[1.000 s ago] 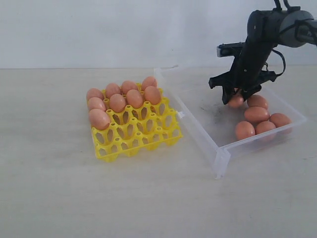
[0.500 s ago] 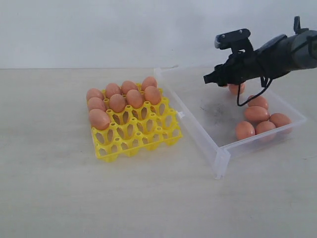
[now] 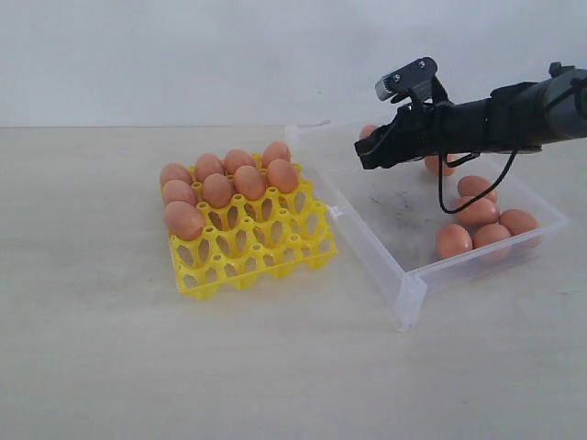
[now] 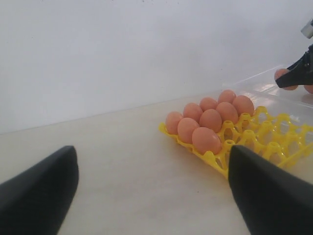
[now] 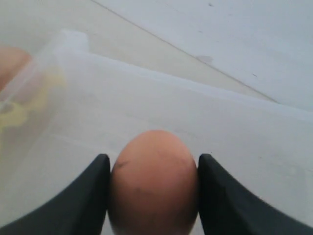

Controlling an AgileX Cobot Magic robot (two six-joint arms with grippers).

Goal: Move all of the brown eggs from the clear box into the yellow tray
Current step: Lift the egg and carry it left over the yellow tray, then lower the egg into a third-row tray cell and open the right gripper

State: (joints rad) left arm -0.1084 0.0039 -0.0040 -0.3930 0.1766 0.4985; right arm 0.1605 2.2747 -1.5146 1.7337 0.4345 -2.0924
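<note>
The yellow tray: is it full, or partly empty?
Partly empty. In the exterior view, brown eggs fill the far cups of the yellow tray; its near cups are bare.

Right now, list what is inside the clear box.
Five brown eggs cluster at the right end of the clear box; a sixth shows partly behind the arm. The right pincer holds another egg above the box. The arm covers part of the floor behind it.

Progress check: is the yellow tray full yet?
No, the yellow tray shows empty near cups in the exterior view, with brown eggs filling mainly its far rows.
</note>
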